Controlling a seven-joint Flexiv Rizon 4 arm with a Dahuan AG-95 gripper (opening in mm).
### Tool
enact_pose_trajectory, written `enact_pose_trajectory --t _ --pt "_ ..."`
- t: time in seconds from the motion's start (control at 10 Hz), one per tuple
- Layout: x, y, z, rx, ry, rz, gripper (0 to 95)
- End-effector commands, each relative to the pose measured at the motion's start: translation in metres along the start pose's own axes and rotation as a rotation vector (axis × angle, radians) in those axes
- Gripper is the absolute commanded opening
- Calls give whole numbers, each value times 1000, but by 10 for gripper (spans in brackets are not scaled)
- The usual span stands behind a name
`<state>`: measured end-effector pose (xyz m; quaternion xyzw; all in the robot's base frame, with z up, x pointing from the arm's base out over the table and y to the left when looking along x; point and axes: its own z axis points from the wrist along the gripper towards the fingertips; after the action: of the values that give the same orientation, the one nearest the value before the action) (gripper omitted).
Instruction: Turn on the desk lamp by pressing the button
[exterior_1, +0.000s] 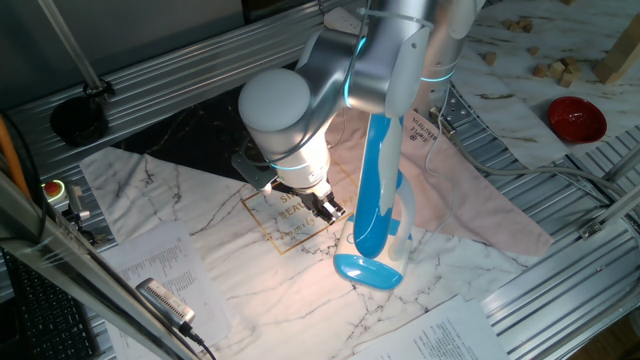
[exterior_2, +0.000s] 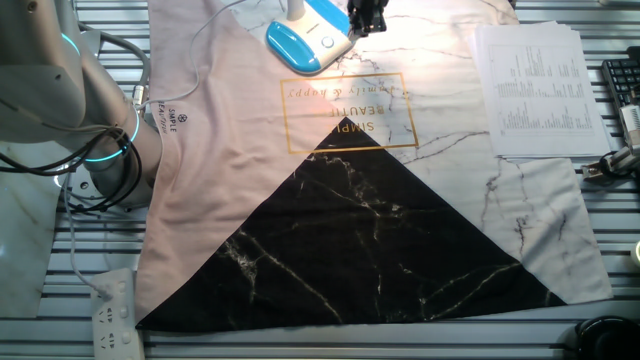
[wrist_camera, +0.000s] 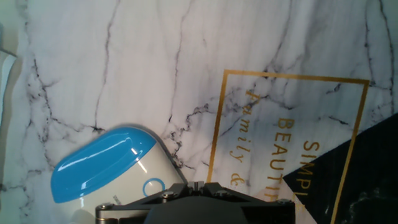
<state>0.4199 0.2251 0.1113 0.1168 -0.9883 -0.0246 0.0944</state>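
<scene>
Gripper (exterior_1: 333, 209) hangs just above the blue oval foot of the desk lamp (exterior_1: 378, 190); fingers are closed, with nothing held. The lamp is glossy plastic, with a long sky-blue head, a white curved arm and a ring-marked button (wrist_camera: 153, 187) on the foot's white top. It stands on a marble-patterned cloth (exterior_2: 400, 150), gold-framed text reading "SIMPLE BEAUTIFUL". A red bowl (exterior_1: 576, 118) sits well apart, contents not discernible.
</scene>
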Motion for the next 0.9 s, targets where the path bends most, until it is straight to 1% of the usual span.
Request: enact_pose_trajectory --t 0.1,0.2,0.3,0.6,0.7,0.9 --pt "-4 -1 -2 0 3 -83 0" --pt "-9 -4 -4 2 5 -151 0" --pt "-13 -6 -7 12 9 -218 0" --pt "-15 -6 -8 47 21 -312 0" --pt "-15 -6 -8 58 26 -336 0" --pt "-15 -6 -8 79 36 -327 0"
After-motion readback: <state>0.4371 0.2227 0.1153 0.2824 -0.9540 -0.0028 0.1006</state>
